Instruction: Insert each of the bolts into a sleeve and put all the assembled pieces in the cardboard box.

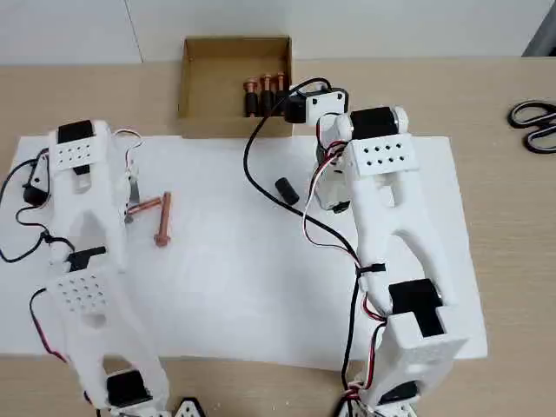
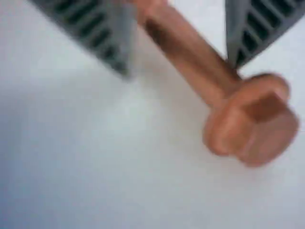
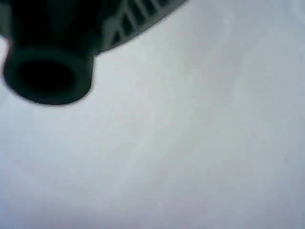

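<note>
Pinching the bolt (image 2: 248, 124) endwise, the left gripper (image 2: 176, 62) may swing it past the sleeve (image 3: 47, 71) the right gripper (image 1: 333, 198) clamps.

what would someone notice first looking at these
Probably the three assembled pieces, copper bolts in black sleeves, lined up inside the cardboard box at the table's far edge. On the white sheet, one copper bolt sits right at the left gripper with a second bolt beside it. The right gripper has its jaws clamped on a black sleeve, near a spare sleeve.
</note>
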`<state>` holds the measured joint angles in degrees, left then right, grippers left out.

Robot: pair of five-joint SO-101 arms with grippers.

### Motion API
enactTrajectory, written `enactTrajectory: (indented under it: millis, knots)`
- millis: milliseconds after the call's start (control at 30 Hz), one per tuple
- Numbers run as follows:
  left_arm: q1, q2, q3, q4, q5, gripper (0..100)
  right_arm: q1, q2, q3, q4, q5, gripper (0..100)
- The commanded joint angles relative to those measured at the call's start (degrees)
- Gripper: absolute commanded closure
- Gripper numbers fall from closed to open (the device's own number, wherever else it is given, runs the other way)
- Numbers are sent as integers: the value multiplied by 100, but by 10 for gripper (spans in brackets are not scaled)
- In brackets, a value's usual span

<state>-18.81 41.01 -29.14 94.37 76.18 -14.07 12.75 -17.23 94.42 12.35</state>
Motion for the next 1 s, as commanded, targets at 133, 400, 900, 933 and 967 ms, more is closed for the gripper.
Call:
enactTrajectory:
  millis: [133, 400, 900, 933, 967]
  knots:
    - [229, -35, -444, 492, 9, 994, 31, -347, -229, -40, -62, 995]
    - [536, -44, -523, 607, -1855, 994, 48, -365, -229, -4, -62, 995]
    - [615, -26, -532, 519, -8167, 994, 22, -347, -229, -22, -70, 995]
    - [633, -35, -532, 563, -8255, 994, 22, -347, -229, -22, -70, 995]
    - [651, -35, -532, 580, -8325, 994, 22, -347, -229, -22, -70, 995]
